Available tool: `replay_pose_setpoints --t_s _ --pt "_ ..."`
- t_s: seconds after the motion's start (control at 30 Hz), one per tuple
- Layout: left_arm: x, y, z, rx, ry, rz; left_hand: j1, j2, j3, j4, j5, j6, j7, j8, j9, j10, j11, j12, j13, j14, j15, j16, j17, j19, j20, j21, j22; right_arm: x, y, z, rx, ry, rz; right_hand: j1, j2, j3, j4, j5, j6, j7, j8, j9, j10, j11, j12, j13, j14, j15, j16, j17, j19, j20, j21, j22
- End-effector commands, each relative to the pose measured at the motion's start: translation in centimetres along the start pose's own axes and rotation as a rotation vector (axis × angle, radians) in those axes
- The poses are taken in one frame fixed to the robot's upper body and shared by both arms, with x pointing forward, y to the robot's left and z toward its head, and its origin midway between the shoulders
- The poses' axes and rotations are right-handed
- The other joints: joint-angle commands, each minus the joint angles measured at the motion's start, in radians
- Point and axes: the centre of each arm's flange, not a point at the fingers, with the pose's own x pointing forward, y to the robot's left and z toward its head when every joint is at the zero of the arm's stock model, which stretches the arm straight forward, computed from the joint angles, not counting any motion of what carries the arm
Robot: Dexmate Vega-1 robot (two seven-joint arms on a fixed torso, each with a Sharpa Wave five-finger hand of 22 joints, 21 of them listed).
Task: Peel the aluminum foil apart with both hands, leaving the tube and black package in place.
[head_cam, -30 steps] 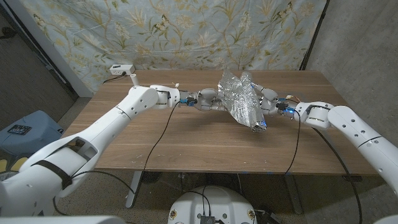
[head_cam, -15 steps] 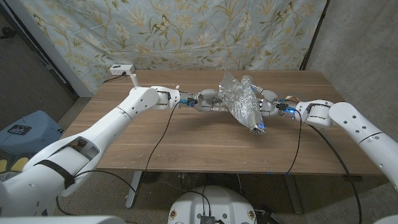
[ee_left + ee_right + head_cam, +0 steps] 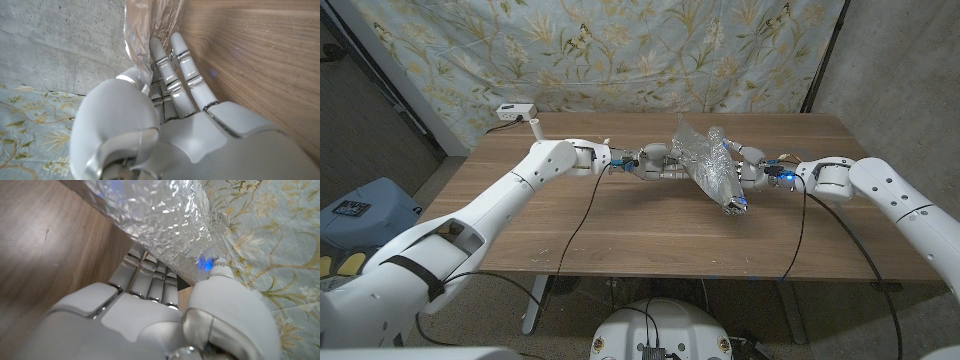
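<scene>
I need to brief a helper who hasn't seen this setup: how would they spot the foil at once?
Look at the far middle of the wooden table, between the left hand and right hand. The crinkled silver aluminum foil bundle sits there, gripped from both sides, the only shiny thing.

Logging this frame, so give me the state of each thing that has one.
aluminum foil: crumpled bundle, held up between both hands, partly peeled apart
left hand: fingers gripping the foil's edge
right hand: gripping the foil's other side
</scene>
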Motion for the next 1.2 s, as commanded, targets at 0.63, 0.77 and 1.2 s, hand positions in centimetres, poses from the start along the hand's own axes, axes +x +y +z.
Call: replay_pose_setpoints --t_s 0.63,0.77,1.2 --pt "-0.36 0.78 1.19 0.036 0.001 0.008 0.023 -0.009 0.027 -0.008 -0.004 0.12 -0.016 0.036 0.039 0.116 -0.056 0.017 -0.033 0.098 -0.038 0.007 -0.003 0.047 -0.03 0.059 0.0 -0.45 -0.48 0.71 0.012 -0.043 0.008 -0.026 -0.005 -0.013 0.015 0.027 -0.027 0.006 -0.003 -0.008 -0.013 0.007 -0.015 0.01 -0.019 0.014 0.007 -0.008 0.0 0.009 -0.014 0.002" --pt "-0.41 0.74 1.27 0.041 0.003 0.007 0.024 -0.009 0.027 -0.007 -0.006 0.12 -0.016 0.035 0.043 0.116 -0.057 0.018 -0.033 0.1 -0.038 0.006 -0.001 0.047 -0.032 0.063 -0.001 -0.6 -0.47 0.69 0.012 -0.054 0.014 -0.036 -0.014 -0.022 0.018 0.03 -0.041 0.008 -0.006 -0.01 -0.018 0.013 -0.019 0.01 -0.025 0.019 0.005 -0.01 0.0 0.011 -0.017 0.002" --pt "-0.54 0.66 1.35 0.047 0.012 0.003 0.027 -0.011 0.025 -0.006 -0.01 0.122 -0.018 0.032 0.054 0.116 -0.056 0.021 -0.033 0.104 -0.041 0.002 0.005 0.046 -0.033 0.074 -0.001 -0.99 -0.33 0.61 0.011 -0.065 0.025 -0.081 -0.045 -0.057 0.036 0.045 -0.065 0.025 -0.004 -0.018 -0.03 0.03 -0.03 0.011 -0.038 0.034 0.007 -0.016 0.003 0.021 -0.026 0.002"
